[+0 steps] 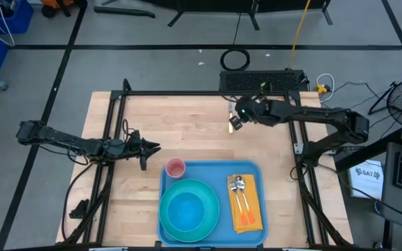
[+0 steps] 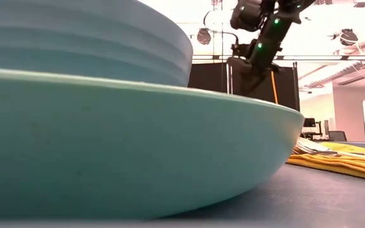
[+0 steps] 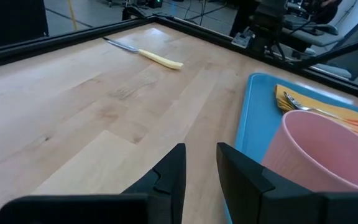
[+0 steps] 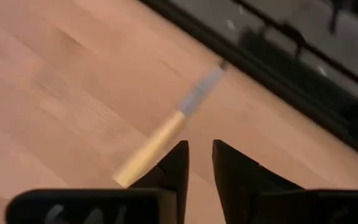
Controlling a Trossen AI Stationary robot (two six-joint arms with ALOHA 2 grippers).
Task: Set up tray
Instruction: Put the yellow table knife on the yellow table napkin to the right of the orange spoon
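**Meanwhile, the knife lies outside the tray**

Now the left gripper (image 1: 153,147) hovers over bare wood with its fingers a little apart, holding nothing — just beside the small pink plastic cup (image 1: 176,167). That cup stands in the large blue rectangular plastic tray (image 1: 211,171) at the table's near edge. The right gripper (image 1: 234,123), fingers narrowly parted, hangs over the yellow-handled metal knife (image 4: 166,138) — no grip visible.

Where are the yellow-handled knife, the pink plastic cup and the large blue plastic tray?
Yellow-handled knife (image 3: 160,59): left wrist view, on its handle.
Pink plastic cup (image 1: 176,168): high view, on its rim.
Large blue plastic tray (image 1: 211,166): high view, on a bare patch of its floor.
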